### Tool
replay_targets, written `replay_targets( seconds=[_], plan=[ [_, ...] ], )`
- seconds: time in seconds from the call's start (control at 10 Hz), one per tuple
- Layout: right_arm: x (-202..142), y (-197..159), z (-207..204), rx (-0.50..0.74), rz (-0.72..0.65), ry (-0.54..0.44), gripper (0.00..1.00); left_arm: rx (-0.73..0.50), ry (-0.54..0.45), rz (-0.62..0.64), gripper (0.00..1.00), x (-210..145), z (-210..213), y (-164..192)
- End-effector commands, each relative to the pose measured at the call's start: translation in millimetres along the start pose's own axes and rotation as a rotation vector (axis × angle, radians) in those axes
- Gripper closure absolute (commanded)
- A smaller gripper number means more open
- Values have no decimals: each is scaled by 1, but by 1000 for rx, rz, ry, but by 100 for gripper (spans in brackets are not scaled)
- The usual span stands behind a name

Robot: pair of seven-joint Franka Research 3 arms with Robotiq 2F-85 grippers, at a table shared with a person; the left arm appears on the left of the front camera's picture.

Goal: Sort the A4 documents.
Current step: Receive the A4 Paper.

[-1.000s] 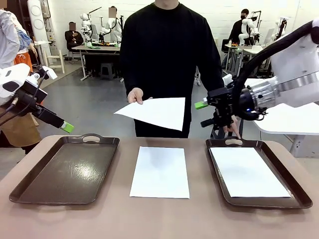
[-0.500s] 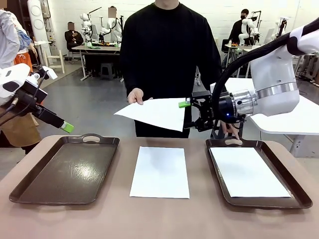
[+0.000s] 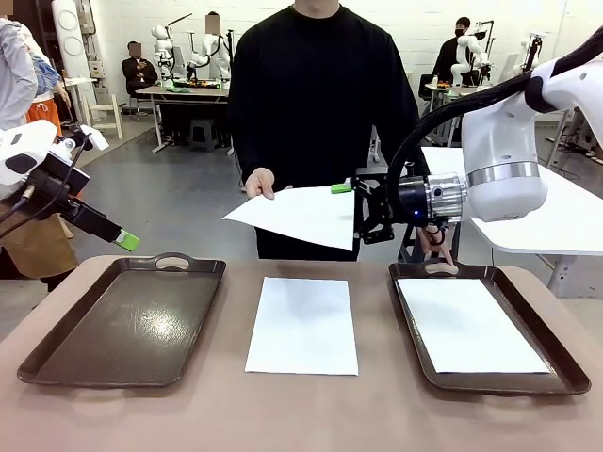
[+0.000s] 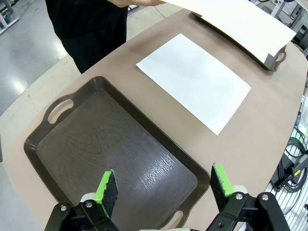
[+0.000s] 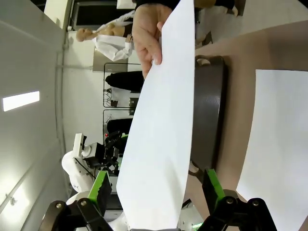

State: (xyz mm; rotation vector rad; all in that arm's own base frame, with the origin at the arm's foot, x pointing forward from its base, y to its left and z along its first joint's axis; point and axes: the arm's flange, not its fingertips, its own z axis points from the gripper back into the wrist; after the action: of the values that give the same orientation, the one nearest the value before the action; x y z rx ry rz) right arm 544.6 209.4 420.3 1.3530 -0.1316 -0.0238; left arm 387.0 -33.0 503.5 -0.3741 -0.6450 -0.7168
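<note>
thin blank white a4 paper sheet: flat, tilted, edge between fingers of right hand
right hand: spread wide
left hand: spread wide

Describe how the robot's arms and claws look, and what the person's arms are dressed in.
The left arm and right arm are rounded white shells; the right has a silver band and a black cable looping alongside. The left claw and right claw are black, each with two green-padded fingers. The person's sleeves are long and black.

Held sheet tilted; table sheet, trayed sheet flat.
</note>
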Motion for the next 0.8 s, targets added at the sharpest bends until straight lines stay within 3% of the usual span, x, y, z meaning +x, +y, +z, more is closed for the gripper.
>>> replay_targets(
  seconds=[0.0, 0.2, 0.5, 0.6, 0.7],
  plan=[
    [2, 0, -11, 19, -27, -35, 0, -12, -13, -10, 0, -3, 0, 3],
    [1, -10, -9, 34, -53, -29, 0, -12, -13, -10, 0, -3, 0, 3],
    [-1, -14, -3, 23, -31, -18, 25, -12, -13, -10, 0, -3, 0, 3],
    [-2, -16, -4, 20, -37, -7, 23, -12, -13, -10, 0, -3, 0, 3],
    [-2, -16, -3, 18, -38, -3, 44, -12, -13, -10, 0, -3, 0, 3]
  ],
)
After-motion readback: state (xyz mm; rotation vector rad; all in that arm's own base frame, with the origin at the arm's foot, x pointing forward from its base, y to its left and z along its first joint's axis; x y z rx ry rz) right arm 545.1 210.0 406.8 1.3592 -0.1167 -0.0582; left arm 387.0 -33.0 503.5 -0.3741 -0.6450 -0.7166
